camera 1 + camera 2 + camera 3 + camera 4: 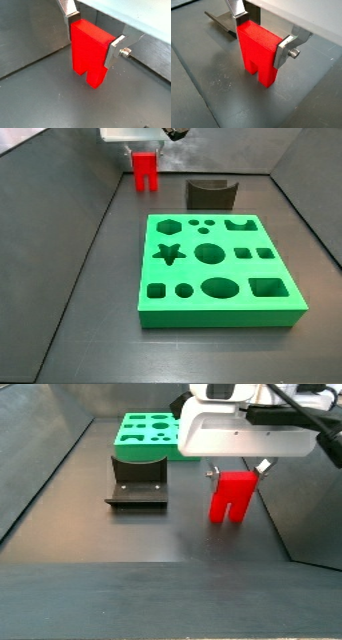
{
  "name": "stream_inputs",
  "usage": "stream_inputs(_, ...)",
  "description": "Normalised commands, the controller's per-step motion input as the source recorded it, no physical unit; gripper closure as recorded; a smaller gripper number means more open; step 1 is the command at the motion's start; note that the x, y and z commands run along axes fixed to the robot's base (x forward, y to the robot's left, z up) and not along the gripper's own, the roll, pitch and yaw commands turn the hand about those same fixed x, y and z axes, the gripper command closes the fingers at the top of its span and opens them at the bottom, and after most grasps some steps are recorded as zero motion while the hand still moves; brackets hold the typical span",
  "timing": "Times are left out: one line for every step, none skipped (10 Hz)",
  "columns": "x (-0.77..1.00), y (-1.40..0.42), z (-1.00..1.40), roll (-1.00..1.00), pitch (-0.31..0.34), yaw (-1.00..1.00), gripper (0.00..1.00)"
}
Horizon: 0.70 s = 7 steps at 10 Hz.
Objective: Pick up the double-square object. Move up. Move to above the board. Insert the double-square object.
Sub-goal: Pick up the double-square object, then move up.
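Note:
The double-square object [89, 52] is a bright red block with two square prongs pointing down. My gripper [92, 35] is shut on its upper body, one silver finger [117, 50] on each side. It also shows in a wrist view [258, 52]. In both side views the block [144, 170] [233, 496] hangs upright in the gripper [235, 472], just above the dark floor. The green board [214, 268] with its cut-out holes lies flat, apart from the block. In a side view the board [147, 436] sits at the far end, beyond the fixture.
The dark L-shaped fixture [210, 194] stands on the floor to one side of the red block; it also shows in a side view [138, 481] and in a wrist view [221, 21]. Grey walls [60, 188] enclose the floor on all sides.

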Motion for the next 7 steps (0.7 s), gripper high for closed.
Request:
stream_inputs(0.00, 0.00, 0.00, 0.00, 0.000, 0.00, 1.00)
stream_inputs(0.00, 0.00, 0.00, 0.00, 0.000, 0.00, 1.00)
stream_inputs(0.00, 0.00, 0.83, 0.00, 0.000, 0.00, 1.00)
stream_inputs(0.00, -0.06, 0.85, -0.01, -0.008, 0.00, 1.00)
stream_inputs(-0.04, -0.06, 0.73, 0.00, 0.030, 0.00, 1.00)
stream_inputs(-0.03, -0.03, 0.61, 0.03, 0.038, 0.00, 1.00)
stream_inputs(-0.03, -0.01, 0.47, 0.05, 0.044, 0.00, 1.00)
